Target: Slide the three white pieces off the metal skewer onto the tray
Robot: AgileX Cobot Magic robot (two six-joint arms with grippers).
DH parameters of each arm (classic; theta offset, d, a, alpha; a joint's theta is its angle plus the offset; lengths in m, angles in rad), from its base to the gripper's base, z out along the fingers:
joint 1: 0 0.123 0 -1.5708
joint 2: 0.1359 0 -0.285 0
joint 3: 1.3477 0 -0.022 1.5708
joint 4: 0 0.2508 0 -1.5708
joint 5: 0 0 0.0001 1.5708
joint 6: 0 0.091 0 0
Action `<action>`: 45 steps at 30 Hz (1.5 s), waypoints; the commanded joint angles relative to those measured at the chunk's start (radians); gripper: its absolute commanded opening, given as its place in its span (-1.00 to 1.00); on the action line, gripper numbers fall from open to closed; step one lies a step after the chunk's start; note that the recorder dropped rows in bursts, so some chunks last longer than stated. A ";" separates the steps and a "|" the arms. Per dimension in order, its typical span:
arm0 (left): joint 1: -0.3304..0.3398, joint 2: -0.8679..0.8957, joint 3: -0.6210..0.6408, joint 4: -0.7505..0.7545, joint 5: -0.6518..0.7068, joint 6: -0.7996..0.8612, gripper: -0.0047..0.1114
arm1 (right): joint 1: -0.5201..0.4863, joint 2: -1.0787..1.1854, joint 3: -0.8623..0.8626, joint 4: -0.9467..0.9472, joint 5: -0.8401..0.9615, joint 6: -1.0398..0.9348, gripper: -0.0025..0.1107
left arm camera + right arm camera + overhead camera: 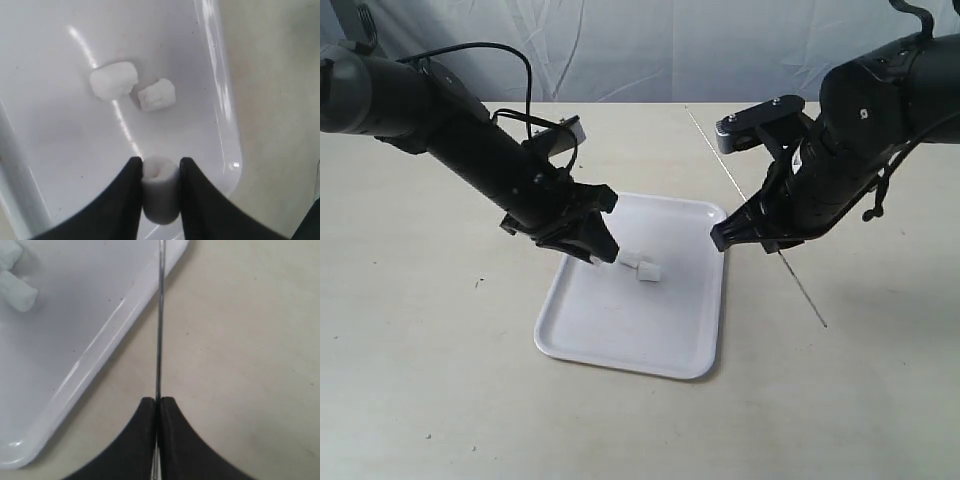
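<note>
your left claw (160, 166) was opening around the last white piece (161, 192) over the tray (220, 100), near the two pieces (113, 80) lying there. your right claw (158, 402), closed on the bare metal skewer (160, 315), held it just beside the tray.

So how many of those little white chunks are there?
3. One white chunk and a second chunk lie close together on the tray; the third chunk is between the fingers of the left hand. None seems hidden.

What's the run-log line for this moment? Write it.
left gripper: opening around third white piece above tray | two white pieces: lying on tray | right gripper: shut on metal skewer, looks bare
</note>
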 commanded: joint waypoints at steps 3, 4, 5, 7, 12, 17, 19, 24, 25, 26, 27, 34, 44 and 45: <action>-0.005 -0.001 -0.002 0.016 0.020 -0.040 -0.49 | -0.004 0.012 -0.004 0.160 -0.036 -0.108 -0.97; -0.005 -0.001 -0.002 0.016 0.016 -0.040 -0.49 | -0.004 0.023 -0.004 0.192 -0.036 -0.124 -0.97; -0.005 -0.001 -0.002 0.016 0.011 -0.040 -0.49 | -0.004 0.032 -0.004 0.214 -0.036 -0.140 -0.97; -0.005 -0.001 -0.002 0.016 0.011 -0.040 -0.49 | -0.004 0.051 -0.004 0.234 -0.042 -0.160 -0.97; -0.005 -0.001 0.040 0.029 -0.058 -0.036 -0.28 | -0.004 0.126 -0.004 0.297 -0.103 -0.226 -0.97; -0.005 -0.001 0.047 0.014 -0.105 -0.040 -0.21 | -0.004 0.184 -0.004 0.541 -0.170 -0.424 -0.97; -0.005 -0.001 0.046 0.005 -0.115 -0.040 -0.34 | -0.004 0.210 -0.004 0.546 -0.184 -0.440 -0.97; -0.005 -0.001 0.046 0.042 -0.163 -0.038 -0.92 | -0.004 0.249 -0.004 0.555 -0.203 -0.451 -0.72; -0.005 -0.001 0.046 0.042 -0.166 -0.038 -0.92 | -0.004 0.251 -0.004 0.565 -0.221 -0.451 -0.62; -0.005 -0.001 0.046 0.042 -0.171 -0.038 -0.92 | -0.004 0.253 -0.004 0.577 -0.231 -0.451 -0.58; -0.005 -0.001 0.046 0.042 -0.171 -0.038 -0.92 | -0.004 0.253 -0.004 0.579 -0.239 -0.459 -0.56; -0.005 -0.016 0.046 0.090 -0.177 -0.083 -0.92 | -0.004 0.233 -0.028 0.556 -0.224 -0.468 -0.57; -0.005 -0.268 0.106 0.260 -0.332 -0.126 -0.92 | -0.004 -0.001 -0.008 0.411 -0.235 -0.468 -0.58; -0.005 -0.308 0.122 0.271 -0.348 -0.126 -0.92 | -0.004 -0.026 -0.002 0.406 -0.241 -0.468 -0.59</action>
